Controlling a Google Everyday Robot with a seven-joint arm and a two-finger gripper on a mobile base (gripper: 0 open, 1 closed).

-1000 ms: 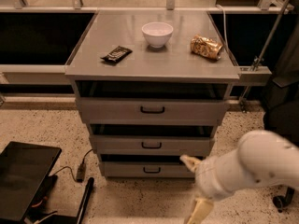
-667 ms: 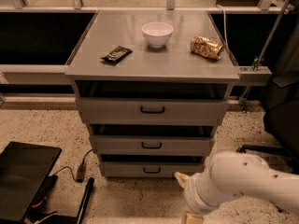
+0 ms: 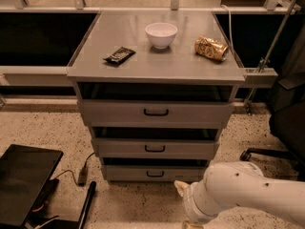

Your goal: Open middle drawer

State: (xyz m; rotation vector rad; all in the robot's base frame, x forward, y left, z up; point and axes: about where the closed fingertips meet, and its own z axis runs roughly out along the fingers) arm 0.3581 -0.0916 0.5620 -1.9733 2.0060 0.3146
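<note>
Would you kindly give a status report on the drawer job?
Pincer low before grey cabinet, off small black bar handle. Wide grey metal middle drawer shut. Nothing blocking.

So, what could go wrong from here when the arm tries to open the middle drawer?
1. The gripper is low, near the lowest drawer. All three handles look alike, so it may take the wrong one.
2. The middle drawer has only a small black handle, so the grip might slip off.
3. A hard pull could shake the white bowl on top.
</note>
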